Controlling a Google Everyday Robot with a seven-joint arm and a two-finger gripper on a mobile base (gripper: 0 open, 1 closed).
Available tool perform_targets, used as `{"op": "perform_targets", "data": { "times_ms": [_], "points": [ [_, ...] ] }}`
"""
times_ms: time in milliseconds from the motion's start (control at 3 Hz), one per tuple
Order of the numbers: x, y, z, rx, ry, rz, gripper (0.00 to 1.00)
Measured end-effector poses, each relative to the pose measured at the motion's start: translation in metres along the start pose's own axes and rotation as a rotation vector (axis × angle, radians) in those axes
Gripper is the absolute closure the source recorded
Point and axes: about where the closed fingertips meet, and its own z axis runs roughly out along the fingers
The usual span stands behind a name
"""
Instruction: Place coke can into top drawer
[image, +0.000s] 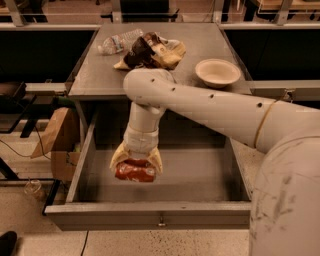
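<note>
Below the grey desk (100, 75), lower left of centre, the gripper (136, 169) is releasing the coke can (131, 174), sideways over the open top drawer (150, 216), so it may bounce and roll.

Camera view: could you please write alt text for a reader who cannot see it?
The robot's tool is releasing a red can above the open drawer. On the table behind lie a bottle, a snack bag and a bowl.
</note>
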Motion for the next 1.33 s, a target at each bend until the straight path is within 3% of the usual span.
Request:
{"op": "perform_targets", "data": {
  "times_ms": [333,1000,1333],
  "points": [
    [-0.004,0.004,0.036,-0.031,-0.065,0.019,0.59],
    [0.005,0.022,0.054,-0.106,-0.04,0.123,0.11],
    [0.004,0.022,0.054,-0.106,-0.04,0.125,0.0]
  ]
}}
